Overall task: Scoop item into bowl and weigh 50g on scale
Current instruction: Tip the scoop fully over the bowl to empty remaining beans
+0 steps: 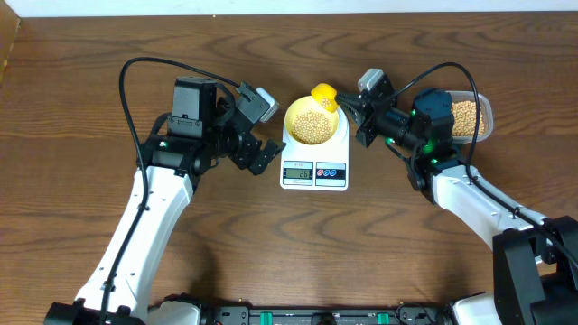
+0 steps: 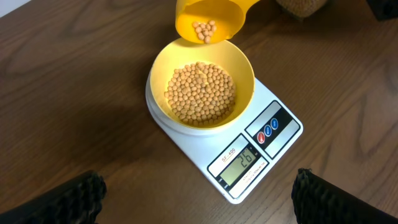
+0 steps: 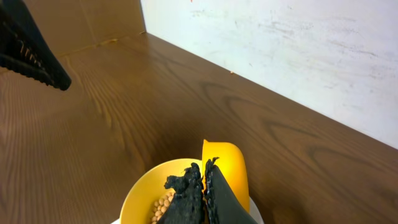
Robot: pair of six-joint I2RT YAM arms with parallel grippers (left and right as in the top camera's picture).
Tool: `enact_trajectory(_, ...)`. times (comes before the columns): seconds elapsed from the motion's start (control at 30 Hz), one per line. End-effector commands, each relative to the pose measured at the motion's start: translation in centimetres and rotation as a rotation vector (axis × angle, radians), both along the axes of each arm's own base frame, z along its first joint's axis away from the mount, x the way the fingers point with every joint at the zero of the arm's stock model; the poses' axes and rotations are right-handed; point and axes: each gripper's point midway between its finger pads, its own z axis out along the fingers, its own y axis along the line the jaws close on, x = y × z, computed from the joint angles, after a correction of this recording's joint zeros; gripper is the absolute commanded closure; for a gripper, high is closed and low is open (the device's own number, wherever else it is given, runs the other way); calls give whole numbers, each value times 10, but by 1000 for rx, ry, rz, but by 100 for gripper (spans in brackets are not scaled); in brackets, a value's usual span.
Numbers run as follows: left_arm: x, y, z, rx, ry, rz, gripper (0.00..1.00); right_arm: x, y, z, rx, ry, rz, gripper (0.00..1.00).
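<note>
Dark wood-grain table (image 1: pixel 81 108); a white wall (image 3: pixel 280 50) shows only from the right wrist; pale-yellow bowl (image 2: pixel 247 74) of beans (image 2: pixel 200 93) sits on the white scale (image 2: pixel 183 143); the left wrist view reads its display (image 2: pixel 241 163), "26", label "SF-400"; only overhead shows the whole clear container (image 1: pixel 485 116); right gripper (image 3: pixel 204 167) clamps the yellow scoop (image 2: pixel 214 15) over the bowl; left gripper (image 2: pixel 199 183) has its fingers apart.

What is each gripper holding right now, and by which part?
Right gripper: the yellow scoop, pinched by its handle over the bowl. Left gripper: open, holding nothing.
</note>
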Motion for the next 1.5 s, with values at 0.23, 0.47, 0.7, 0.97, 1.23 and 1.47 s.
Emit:
enact_trajectory(0.23,-3,-1,2,-15,1,-4,2,-6,7,-3,-30,-36,51,99)
enact_trajectory(0.47,-3,-1,2,-15,1,-4,2,-7,7,-8,-65,-53,62,99)
enact_trajectory(0.7,-3,-1,2,-15,1,-4,2,-8,7,-7,-85,-83,71,99)
enact_trajectory(0.97,-3,-1,2,-15,1,-4,2,-11,11,-3,-71,-100,102,99)
enact_trajectory(1.23,-3,-1,2,-15,1,-4,2,-21,18,12,-32,-160,182,99)
enact_trajectory(1.47,-3,-1,2,-15,1,-4,2,-19,8,23,10,-172,193,99)
